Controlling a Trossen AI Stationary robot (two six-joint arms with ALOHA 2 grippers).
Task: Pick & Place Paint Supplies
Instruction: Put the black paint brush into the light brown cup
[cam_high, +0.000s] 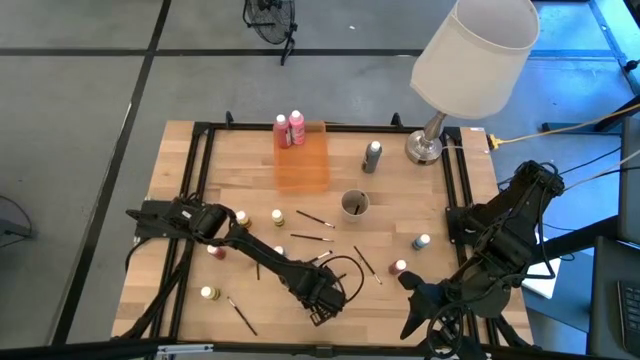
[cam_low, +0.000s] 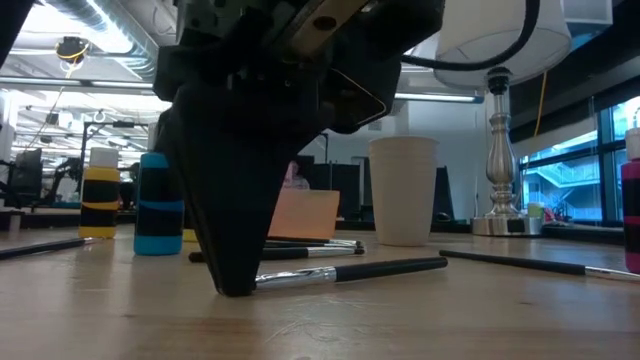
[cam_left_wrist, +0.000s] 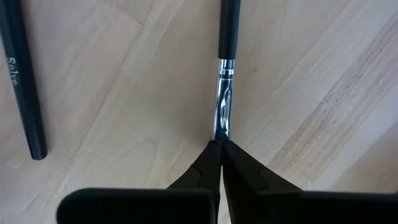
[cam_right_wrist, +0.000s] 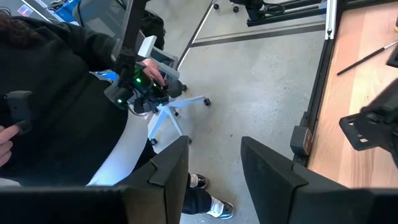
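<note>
We see the left gripper down on the table near the middle of its front edge, its fingers clamped tight on the metal ferrule of a paintbrush that lies flat on the wood. Another paintbrush lies just beside it. The right gripper hangs high by the right part of the table's front edge, its fingers parted and holding nothing.
</note>
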